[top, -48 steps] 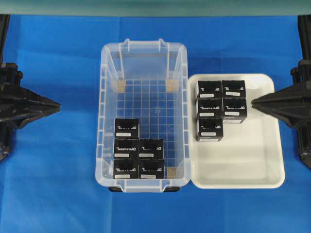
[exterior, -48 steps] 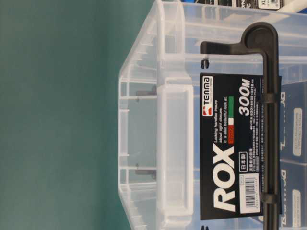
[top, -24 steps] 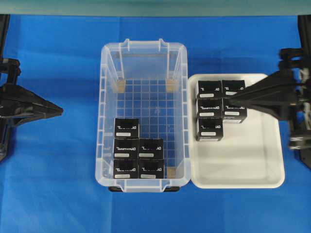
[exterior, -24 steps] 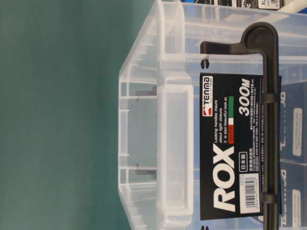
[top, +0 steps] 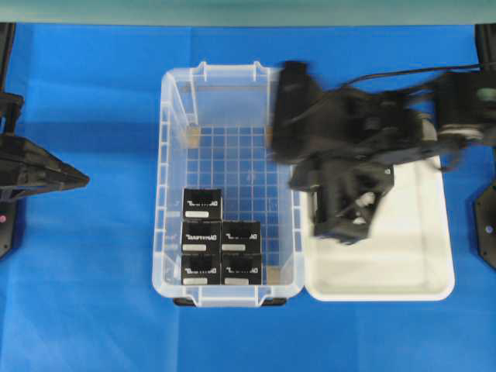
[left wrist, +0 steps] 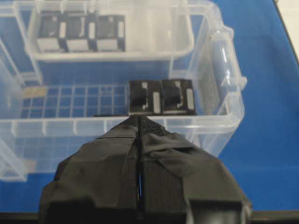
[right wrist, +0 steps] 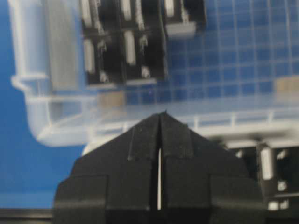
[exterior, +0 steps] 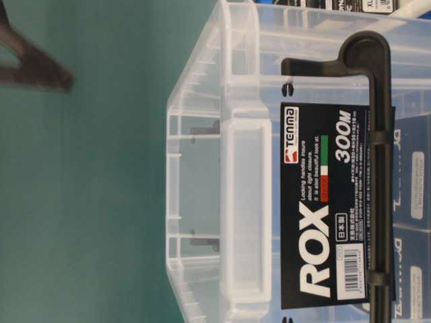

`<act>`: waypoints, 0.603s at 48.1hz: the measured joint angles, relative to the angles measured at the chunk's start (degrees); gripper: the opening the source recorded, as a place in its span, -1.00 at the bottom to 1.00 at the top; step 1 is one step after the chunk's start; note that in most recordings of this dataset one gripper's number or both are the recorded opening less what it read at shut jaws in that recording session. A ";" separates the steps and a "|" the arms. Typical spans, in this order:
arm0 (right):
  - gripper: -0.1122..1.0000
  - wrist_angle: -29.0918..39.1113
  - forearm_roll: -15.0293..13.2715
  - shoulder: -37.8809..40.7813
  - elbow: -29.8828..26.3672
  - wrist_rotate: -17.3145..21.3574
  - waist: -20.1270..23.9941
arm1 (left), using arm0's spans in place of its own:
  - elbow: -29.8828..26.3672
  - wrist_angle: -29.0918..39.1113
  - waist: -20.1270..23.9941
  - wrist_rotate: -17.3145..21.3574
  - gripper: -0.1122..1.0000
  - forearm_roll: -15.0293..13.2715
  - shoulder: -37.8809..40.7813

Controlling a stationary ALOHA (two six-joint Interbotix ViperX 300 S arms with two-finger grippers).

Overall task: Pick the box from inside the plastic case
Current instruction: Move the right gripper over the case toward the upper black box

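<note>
While empty, right gripper (right wrist: 160, 114) pinched closed

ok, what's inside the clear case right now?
The plastic case holds five black boxes on its grid floor, clustered at the near end in the overhead view. The right arm blurs across the case's far right corner and the white tray, hiding what lies beneath.

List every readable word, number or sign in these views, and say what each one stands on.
"TENMA": black sticker on the plastic case.
"ROX": same sticker.
"300M": same sticker.
Small print on the sticker: too small to read.
White lettering on the boxes inside the case: blurred, unreadable.
White oblong labels on the boxes: no legible text.
</note>
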 measured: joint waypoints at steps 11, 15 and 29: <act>-0.80 9.84 0.09 14.59 -13.80 -9.23 -0.62 | -0.53 2.46 0.09 0.00 -0.89 0.00 -1.67; -0.75 10.90 0.35 18.28 -16.70 -11.69 -1.14 | -0.53 3.25 0.09 -0.09 -0.89 0.00 -1.85; 0.15 10.90 1.23 26.54 -21.97 -14.41 -4.57 | -0.53 3.96 0.09 0.00 -0.89 0.00 -2.29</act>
